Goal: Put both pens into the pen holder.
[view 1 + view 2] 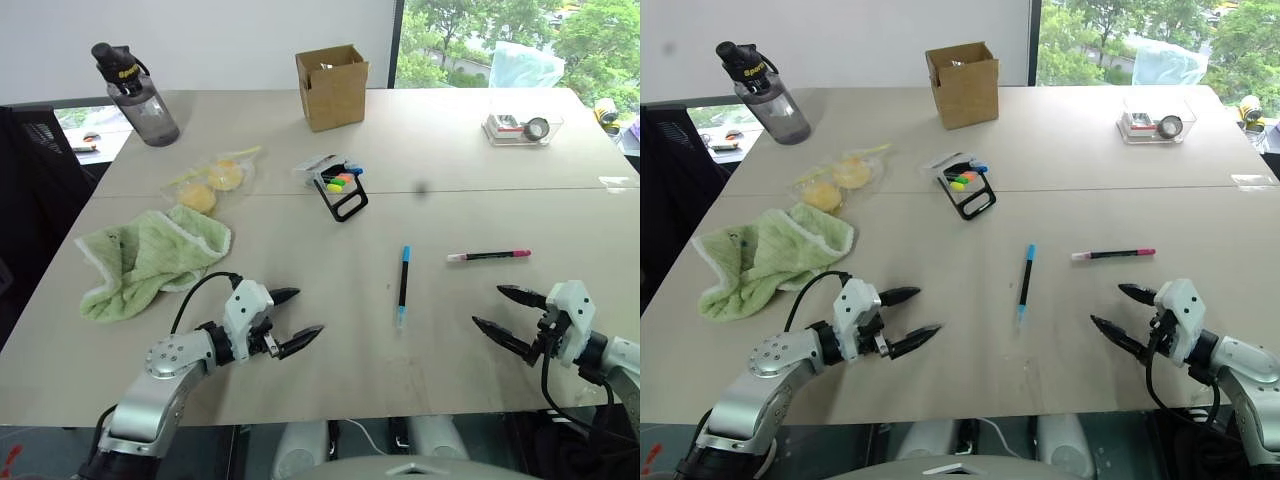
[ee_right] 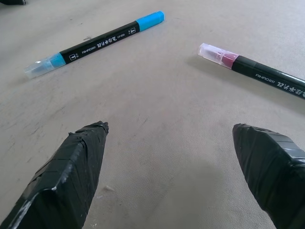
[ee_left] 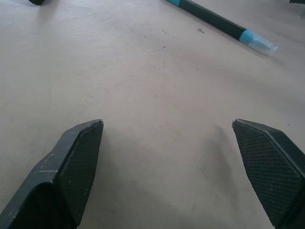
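A black pen with a blue cap [image 1: 403,284] lies near the table's middle, pointing away from me. To its right lies the pink-ended pen [image 1: 489,256], crosswise. Both also show in the right wrist view: the blue pen [image 2: 95,43] and the pink pen [image 2: 252,70]. The black pen holder [image 1: 339,188], with coloured markers inside, lies further back near the table seam. My left gripper [image 1: 300,318] hovers open over the table's near left, empty. My right gripper [image 1: 510,312] stands open at the near right, below the pink pen, nothing between its fingers.
A green cloth [image 1: 150,258] lies at the left, with a clear bag of yellow things [image 1: 210,184] behind it. A dark water bottle [image 1: 138,95] stands at the far left, a brown cardboard box [image 1: 332,87] at the back middle, a clear tray [image 1: 522,128] at the far right.
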Robot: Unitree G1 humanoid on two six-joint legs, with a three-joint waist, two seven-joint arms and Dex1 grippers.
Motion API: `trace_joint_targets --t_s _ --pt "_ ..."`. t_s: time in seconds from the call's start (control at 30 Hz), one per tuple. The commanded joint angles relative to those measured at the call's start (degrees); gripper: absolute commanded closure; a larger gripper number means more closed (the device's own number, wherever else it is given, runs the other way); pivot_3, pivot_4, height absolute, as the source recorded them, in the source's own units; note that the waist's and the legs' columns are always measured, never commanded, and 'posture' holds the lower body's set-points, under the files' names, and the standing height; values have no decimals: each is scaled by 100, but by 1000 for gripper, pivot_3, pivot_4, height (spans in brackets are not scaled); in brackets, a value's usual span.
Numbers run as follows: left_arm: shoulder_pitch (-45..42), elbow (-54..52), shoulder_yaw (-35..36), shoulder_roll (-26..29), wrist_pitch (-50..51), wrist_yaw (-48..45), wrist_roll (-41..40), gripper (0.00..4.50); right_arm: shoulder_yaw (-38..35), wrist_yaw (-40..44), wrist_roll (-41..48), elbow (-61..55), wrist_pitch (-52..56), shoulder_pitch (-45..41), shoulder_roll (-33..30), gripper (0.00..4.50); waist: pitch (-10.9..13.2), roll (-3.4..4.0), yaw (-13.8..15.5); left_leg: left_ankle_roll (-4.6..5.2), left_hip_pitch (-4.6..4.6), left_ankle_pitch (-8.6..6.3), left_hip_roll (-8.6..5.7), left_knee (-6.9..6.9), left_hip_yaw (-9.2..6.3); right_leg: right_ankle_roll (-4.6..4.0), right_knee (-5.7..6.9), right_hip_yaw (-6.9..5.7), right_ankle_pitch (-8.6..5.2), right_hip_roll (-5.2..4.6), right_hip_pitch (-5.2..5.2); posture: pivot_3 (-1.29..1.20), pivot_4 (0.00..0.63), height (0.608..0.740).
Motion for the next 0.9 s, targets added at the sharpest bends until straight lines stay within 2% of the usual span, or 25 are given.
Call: trace_joint_targets --t_s 0.03,0.33,0.6,0.77,0.9 --pt "-2 55 66 -14 74 63 -5 17 -157 54 83 -198 56 -62 -139 49 0 0 0 0 0 0 0 0 0 0 0 0 0 0 0 0 150 736" --pt "-410 137 196 -111 44 57 -136 17 -145 36 104 -223 130 -66 -147 49 3 -4 40 0 -7 0 -2 1 -3 11 -4 -2 6 1 -2 0 150 736" --pt "-416 35 244 -97 105 40 -161 17 -106 -80 106 -454 204 8 -89 49 3 -4 45 0 -7 0 -2 1 -3 12 -5 -3 7 0 -2 0 150 736" --pt "-168 -140 434 2 82 -33 -275 17 122 -839 335 -1590 678 174 386 49 4 -5 34 0 -10 0 0 -1 -5 12 -4 -3 7 -2 -5 0 150 736" --pt "-231 -108 627 215 103 -290 -455 17 882 -1781 -399 -2189 1329 -194 683 49 5 -6 17 -2 -8 0 4 0 -5 -3 0 -4 -2 -5 -8 0 150 736"
